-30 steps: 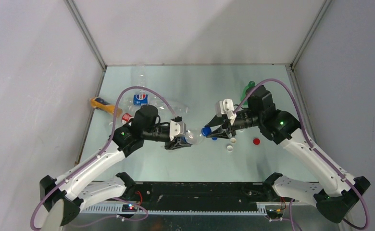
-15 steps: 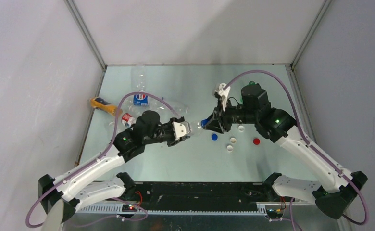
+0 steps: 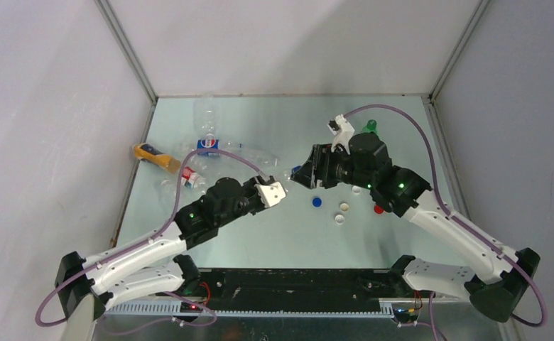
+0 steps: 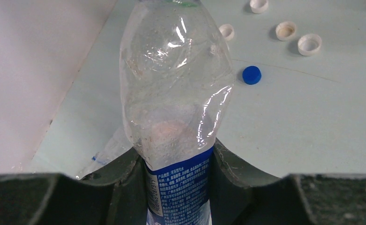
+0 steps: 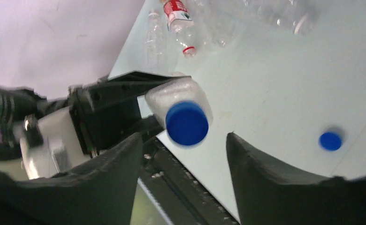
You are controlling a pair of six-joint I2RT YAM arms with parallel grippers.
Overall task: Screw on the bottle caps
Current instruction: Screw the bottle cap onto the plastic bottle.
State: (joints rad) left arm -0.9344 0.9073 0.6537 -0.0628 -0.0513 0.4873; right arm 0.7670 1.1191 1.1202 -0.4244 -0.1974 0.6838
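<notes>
Bottle and cap at the meeting point: the left gripper (image 4: 177,157) is clamped around the blue-labelled lower part of a dented clear bottle (image 4: 174,79), holding it above the table (image 3: 260,234) with its neck pointing toward the right arm. A blue cap (image 5: 186,123) sits on the bottle's mouth. The right gripper (image 5: 183,140) faces that capped end head-on, its two dark fingers (image 5: 125,164) spread wide to either side of the cap, with a clear gap on each side and no contact visible. A loose blue cap (image 3: 317,202) lies on the table near the held bottle's capped end, on the right arm's side. Several pale caps (image 3: 344,207) lie a little farther from the held bottle in the same direction, and a red cap (image 3: 378,209) lies farther still, partly tucked against the right arm. A green bottle (image 3: 368,128) shows well apart from the held bottle on that side, mostly hidden behind the right arm. On the held bottle's other side, other clear bottles (image 3: 210,145) lie in a loose cluster, and beyond them, farthest from the held bottle, lies an orange-yellow bottle (image 3: 153,155).
</notes>
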